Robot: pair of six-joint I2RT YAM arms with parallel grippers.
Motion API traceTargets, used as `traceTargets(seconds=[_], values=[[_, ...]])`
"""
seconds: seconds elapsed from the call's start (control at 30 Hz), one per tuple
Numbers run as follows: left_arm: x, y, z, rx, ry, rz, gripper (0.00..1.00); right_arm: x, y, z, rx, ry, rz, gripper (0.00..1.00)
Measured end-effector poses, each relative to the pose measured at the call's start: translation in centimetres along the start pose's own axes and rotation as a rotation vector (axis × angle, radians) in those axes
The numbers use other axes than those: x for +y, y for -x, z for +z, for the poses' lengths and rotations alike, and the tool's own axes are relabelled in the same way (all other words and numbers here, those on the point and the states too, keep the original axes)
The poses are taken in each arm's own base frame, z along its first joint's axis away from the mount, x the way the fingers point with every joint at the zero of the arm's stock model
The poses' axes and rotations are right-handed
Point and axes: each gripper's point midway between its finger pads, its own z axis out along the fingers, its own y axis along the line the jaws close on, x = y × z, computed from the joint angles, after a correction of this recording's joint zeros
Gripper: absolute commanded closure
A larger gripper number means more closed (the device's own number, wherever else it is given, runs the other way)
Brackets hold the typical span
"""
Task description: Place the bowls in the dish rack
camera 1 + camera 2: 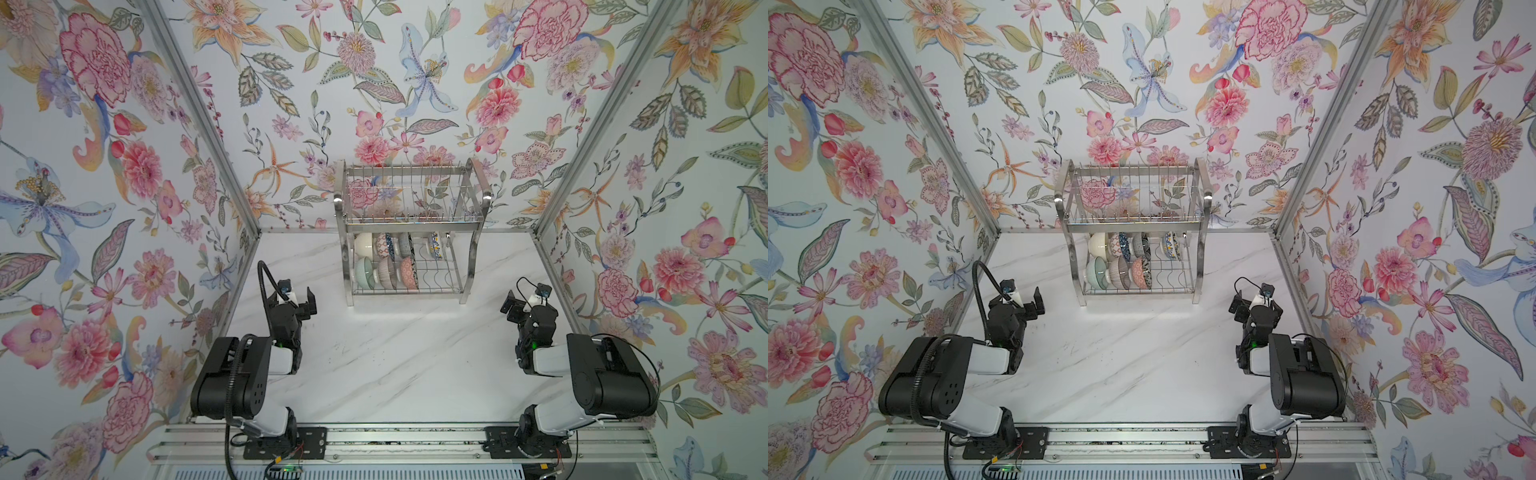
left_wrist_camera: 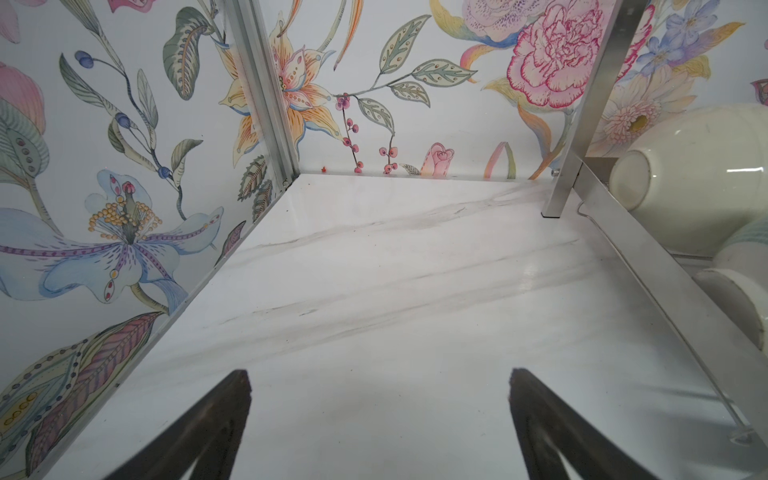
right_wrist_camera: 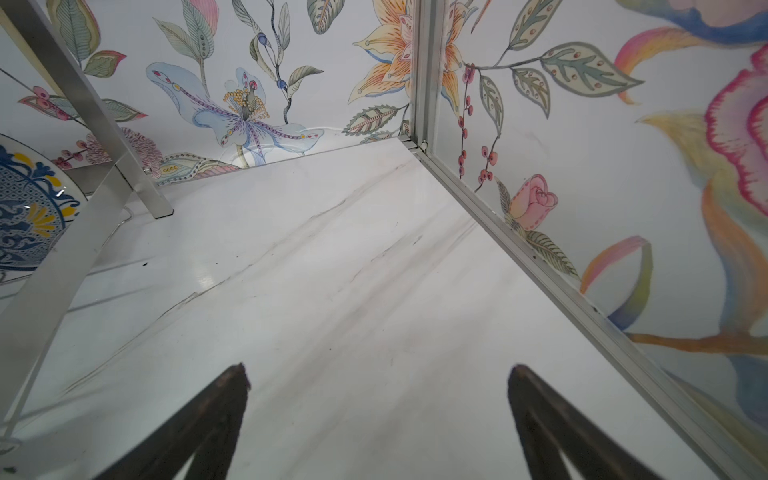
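Note:
The dish rack [image 1: 409,227] [image 1: 1133,227] stands at the back of the table. Several bowls stand on edge on its lower shelf in two rows. Among them are a cream bowl [image 1: 364,245], a pale green bowl [image 1: 362,272], a mauve ribbed bowl [image 1: 386,272] and a blue-white yellow-centred bowl [image 1: 435,245]. My left gripper [image 1: 300,300] [image 2: 380,374] hovers open and empty left of the rack. My right gripper [image 1: 515,303] [image 3: 376,370] is open and empty to the rack's right. The left wrist view shows the cream bowl [image 2: 698,174], the right wrist view the yellow-centred bowl [image 3: 25,208].
The white marble tabletop [image 1: 395,357] lies between the arms and in front of the rack. Floral walls with metal corner posts [image 1: 232,174] close in three sides. A metal rail [image 1: 399,440] carrying both arm bases runs along the front edge.

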Motion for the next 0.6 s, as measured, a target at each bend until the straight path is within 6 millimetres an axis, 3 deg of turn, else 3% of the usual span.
traceTargets(seconds=[0.6], values=[[0.06,0.16,-0.01,-0.007,0.004,0.001,0.01,0.39,-0.03,-0.05,0.001,0.01,-0.002,0.02]])
